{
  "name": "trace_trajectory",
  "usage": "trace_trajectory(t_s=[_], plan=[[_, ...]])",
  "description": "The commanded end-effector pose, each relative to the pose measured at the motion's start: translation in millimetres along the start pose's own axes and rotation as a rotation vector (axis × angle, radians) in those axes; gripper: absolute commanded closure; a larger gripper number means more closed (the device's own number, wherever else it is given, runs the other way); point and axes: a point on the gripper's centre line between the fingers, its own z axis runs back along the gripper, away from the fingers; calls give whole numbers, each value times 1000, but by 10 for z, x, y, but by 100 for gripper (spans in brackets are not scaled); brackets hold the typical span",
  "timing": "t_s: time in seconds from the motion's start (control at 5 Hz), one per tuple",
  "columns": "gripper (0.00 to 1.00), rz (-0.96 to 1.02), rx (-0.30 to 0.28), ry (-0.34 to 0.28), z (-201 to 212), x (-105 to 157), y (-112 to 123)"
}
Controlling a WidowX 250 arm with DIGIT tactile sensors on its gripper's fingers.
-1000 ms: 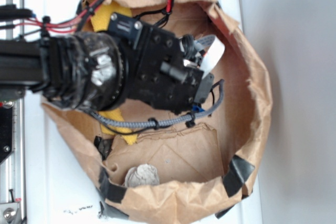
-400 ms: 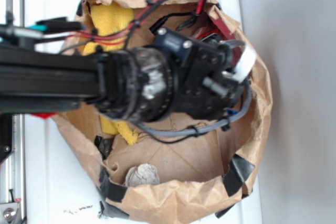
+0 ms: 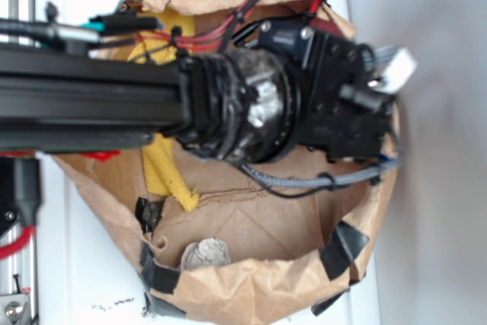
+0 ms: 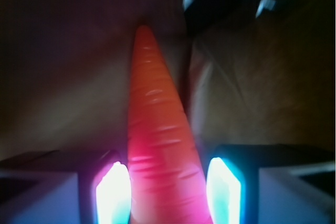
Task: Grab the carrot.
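In the wrist view the carrot (image 4: 157, 129) fills the middle, a bright orange cone with its tip pointing away from me. Its thick end sits between my gripper's (image 4: 168, 184) two glowing pads (image 4: 113, 192), which press against both its sides, so the gripper is shut on the carrot. The stem end is out of the frame. In the exterior view the black gripper housing (image 3: 342, 100) hangs over the right side of the paper bag and hides both the fingers and the carrot.
A crumpled brown paper bag (image 3: 251, 287) with black tape patches (image 3: 346, 249) forms a wall all round. Inside it lie a yellow cloth (image 3: 163, 169) at the left and a grey crinkled object (image 3: 204, 253) near the front. Cables loop below the wrist (image 3: 319, 180).
The arm has shifted to the right over the bag, from its middle to its right rim. More of the yellow cloth and bag floor shows.
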Motion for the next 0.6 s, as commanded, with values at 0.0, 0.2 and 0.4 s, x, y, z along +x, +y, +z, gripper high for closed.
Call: trace_trajectory(t_s=[0.0,0.2,0.4], plan=[[100,-23,-125,-30,636,346,259],[100,-73,-180,-22,783,390,297],[100,-183,-214,-12,908,349,392]])
